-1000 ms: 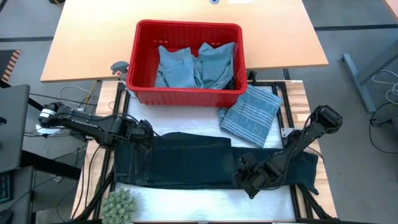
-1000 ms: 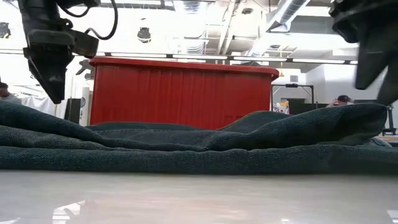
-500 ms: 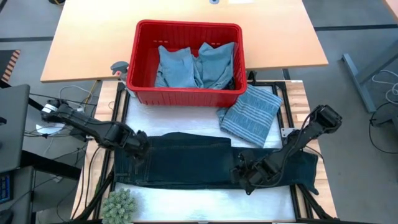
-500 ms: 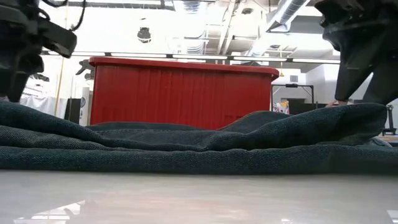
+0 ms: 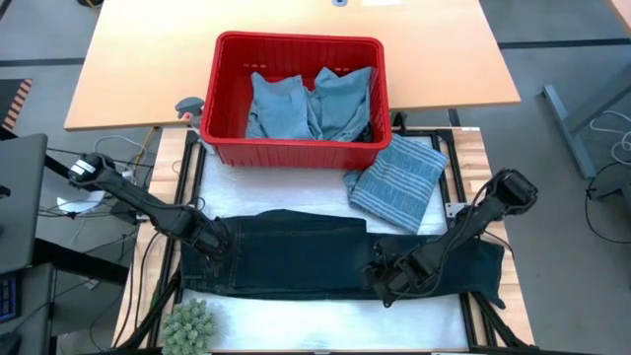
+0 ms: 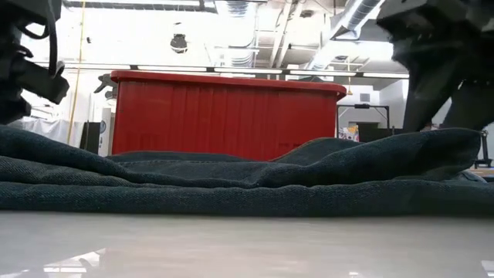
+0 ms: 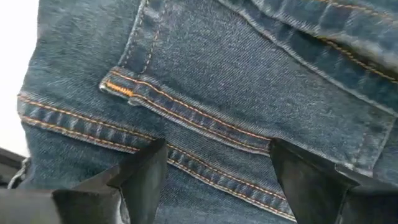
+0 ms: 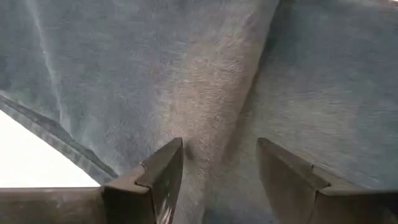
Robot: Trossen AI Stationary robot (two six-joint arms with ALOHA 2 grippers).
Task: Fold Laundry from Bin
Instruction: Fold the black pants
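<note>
Dark navy denim jeans point(image 5: 325, 261) lie folded in half lengthwise before the red plastic bin point(image 5: 296, 148); both open, empty grippers, left point(image 5: 219, 247) and right point(image 5: 380, 281), hover over them; blue garments point(image 5: 311, 104) remain inside.

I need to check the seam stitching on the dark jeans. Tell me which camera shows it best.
The left wrist view: the orange seam stitching on the dark jeans fills the picture. The high view shows the whole garment but no threads; the low view shows only folded edges; the right wrist view shows plain denim.
</note>
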